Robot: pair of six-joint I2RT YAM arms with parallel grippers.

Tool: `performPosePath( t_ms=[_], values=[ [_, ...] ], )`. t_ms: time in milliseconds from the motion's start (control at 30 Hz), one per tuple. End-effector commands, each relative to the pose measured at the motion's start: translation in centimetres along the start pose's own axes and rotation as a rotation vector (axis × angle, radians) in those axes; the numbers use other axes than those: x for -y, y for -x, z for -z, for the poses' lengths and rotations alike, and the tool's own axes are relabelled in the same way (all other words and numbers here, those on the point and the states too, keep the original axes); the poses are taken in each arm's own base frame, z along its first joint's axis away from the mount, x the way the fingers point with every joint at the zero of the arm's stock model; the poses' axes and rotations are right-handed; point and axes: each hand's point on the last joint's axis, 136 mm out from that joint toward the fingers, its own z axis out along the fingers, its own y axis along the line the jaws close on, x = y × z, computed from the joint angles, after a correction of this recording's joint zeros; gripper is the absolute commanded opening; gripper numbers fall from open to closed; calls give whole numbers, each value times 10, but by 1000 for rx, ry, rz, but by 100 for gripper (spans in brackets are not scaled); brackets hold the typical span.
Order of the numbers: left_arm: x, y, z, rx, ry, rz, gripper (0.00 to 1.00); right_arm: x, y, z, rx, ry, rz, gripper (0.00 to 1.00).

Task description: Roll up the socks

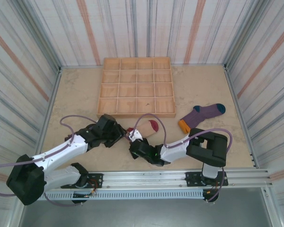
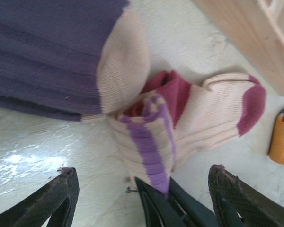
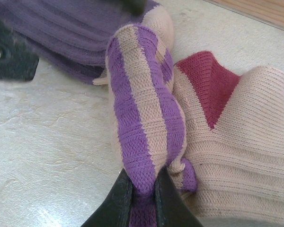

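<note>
The cream sock (image 1: 146,126) with a maroon toe lies just in front of the tray, and its purple-striped cuff (image 3: 142,118) is folded up. My right gripper (image 3: 143,189) is shut on that cuff (image 2: 151,142). My left gripper (image 2: 143,171) stands open, its fingers (image 2: 57,201) wide on either side of the cuff and touching nothing. The dark purple sock (image 2: 47,52) with a tan toe (image 2: 123,61) lies flat beside the cream sock (image 2: 217,111). The purple sock (image 1: 202,115) with a teal toe and orange cuff lies apart at the right.
A wooden tray (image 1: 137,113) with several compartments stands at the back centre of the table. Striped walls close in the table on three sides. Both arms (image 1: 180,149) meet low at the front centre, their cables looping above the table.
</note>
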Motion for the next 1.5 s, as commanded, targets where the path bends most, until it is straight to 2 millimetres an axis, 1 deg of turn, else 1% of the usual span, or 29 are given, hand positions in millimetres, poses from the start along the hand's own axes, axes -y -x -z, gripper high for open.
performPosePath(
  t_ms=[0,67,133,267,400,567,733,900,967,1033,1167,1300,1467],
  values=[
    [-9,5,2,34,5,31,73,19,-59,-1,-196,-20,14,0],
    [-10,5,3,40,5,34,73,17,-58,-1,-210,9,-26,0],
    [-9,5,4,38,3,32,72,16,-60,-1,-250,48,-102,0],
    [-7,5,3,40,-13,38,70,19,-71,1,-344,90,-290,0],
    [-10,6,3,56,-7,38,70,21,-83,7,-393,148,-491,0],
    [-11,8,2,63,-3,42,68,20,-96,11,-449,170,-653,0],
    [-8,6,0,72,-2,22,67,31,-105,18,-467,140,-855,0],
    [-5,1,-6,66,1,-10,66,50,-121,25,-504,81,-1026,0],
    [-4,-3,-11,54,6,-20,65,52,-125,26,-526,75,-1074,0],
    [-1,-6,-15,44,8,-33,65,56,-133,29,-553,46,-1128,0],
    [8,-10,-23,44,-10,-71,62,62,-146,31,-583,17,-1208,0],
    [20,-15,-33,37,-38,-118,61,67,-157,32,-591,-3,-1268,0],
    [24,-20,-44,23,-32,-124,60,68,-169,31,-608,-13,-1321,0]
  ],
)
